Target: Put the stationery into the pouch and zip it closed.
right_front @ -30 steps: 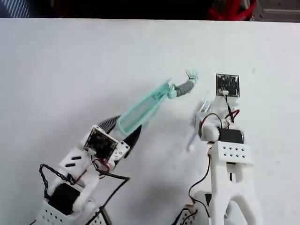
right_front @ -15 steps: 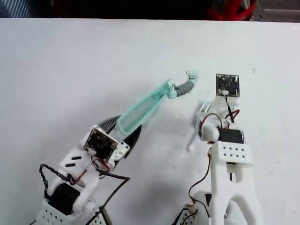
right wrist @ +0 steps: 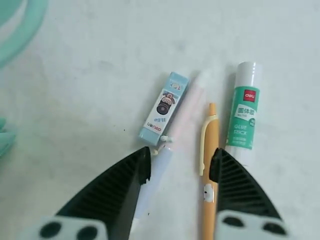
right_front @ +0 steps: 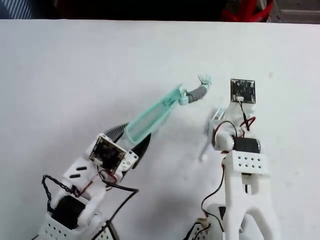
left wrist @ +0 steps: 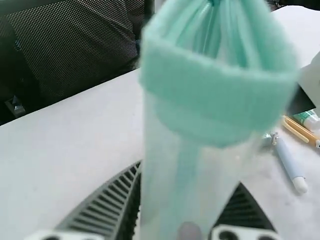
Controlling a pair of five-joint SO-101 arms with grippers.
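White table (right_front: pixel 75 65); left tool (left wrist: pixel 189 176) grips translucent mint pouch (left wrist: pixel 215 100).

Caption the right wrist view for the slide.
Right tool open above an eraser, pale pen, orange pen and glue stick lying side by side on the table.

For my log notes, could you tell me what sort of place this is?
Probably an office or lab workbench: a plain white table, a black mesh chair behind it, and a glue stick.
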